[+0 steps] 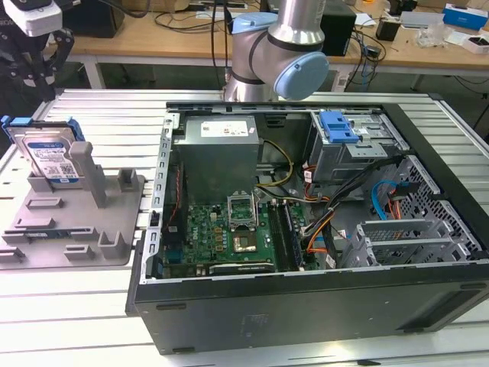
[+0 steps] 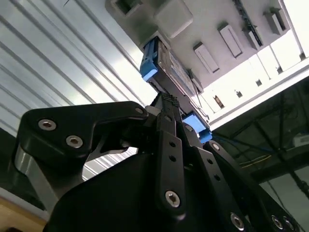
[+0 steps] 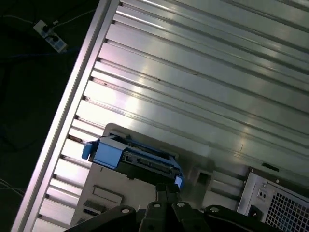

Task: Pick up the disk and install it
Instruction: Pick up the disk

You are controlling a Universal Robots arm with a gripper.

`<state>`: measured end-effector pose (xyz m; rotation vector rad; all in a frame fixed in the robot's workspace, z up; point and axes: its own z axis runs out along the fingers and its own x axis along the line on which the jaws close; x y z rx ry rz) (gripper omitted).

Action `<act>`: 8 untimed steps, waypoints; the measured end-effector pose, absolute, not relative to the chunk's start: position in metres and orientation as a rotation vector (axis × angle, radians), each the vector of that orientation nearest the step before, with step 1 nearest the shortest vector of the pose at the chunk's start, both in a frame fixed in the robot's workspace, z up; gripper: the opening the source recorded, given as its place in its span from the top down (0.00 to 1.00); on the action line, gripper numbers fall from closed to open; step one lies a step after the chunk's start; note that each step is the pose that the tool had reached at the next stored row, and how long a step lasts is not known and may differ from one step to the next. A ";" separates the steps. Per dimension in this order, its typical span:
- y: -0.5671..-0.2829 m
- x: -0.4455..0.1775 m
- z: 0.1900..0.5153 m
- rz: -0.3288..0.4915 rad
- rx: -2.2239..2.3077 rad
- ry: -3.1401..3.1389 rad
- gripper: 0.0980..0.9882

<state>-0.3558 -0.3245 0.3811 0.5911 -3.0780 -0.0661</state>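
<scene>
Here we are: the disk [image 1: 47, 157] stands on edge at nine o'clock in the exterior view, blue bracket round its silver body, seated in the grey fixture tray [image 1: 76, 229]. At the disk's three o'clock, just beside it, a tall tray post [image 1: 90, 180] rises. The gripper [image 1: 34, 57] hangs at the disk's twelve o'clock, with a gap between them. Spread or pressed together? Pressed together.

Across the slatted metal table [image 1: 107, 115], from centre to three o'clock, lies the open computer case [image 1: 306, 306]. Inside it, the power supply [image 1: 221, 149] sits at eleven o'clock, the green motherboard [image 1: 229, 229] at seven, and the grey drive cage with its blue latch [image 1: 338, 126] at one. Orange and blue cables [image 1: 382, 195] loop below the cage. The case's near wall and the power supply lie between the tray and the cage. The arm [image 1: 283, 53] rises at twelve o'clock, before a wooden bench [image 1: 153, 34].

The second wrist view looks past the gripper [image 2: 169, 104] to the disk [image 2: 166, 67] edge-on, very near the tip; whether they touch I cannot tell. The first wrist view shows the gripper [image 3: 166, 191] beside the disk's [image 3: 135, 157] long edge. It adds a power strip [image 3: 50, 38] on the dark floor and the case's perforated corner [image 3: 280, 203].
</scene>
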 end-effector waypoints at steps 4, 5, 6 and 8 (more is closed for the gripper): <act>-0.324 -0.356 0.381 -0.065 0.775 -3.034 0.99; -0.324 -0.356 0.381 -0.065 0.820 -3.022 0.92; -0.324 -0.356 0.381 -0.065 0.847 -3.014 0.92; -0.324 -0.356 0.381 -0.065 0.908 -2.995 0.85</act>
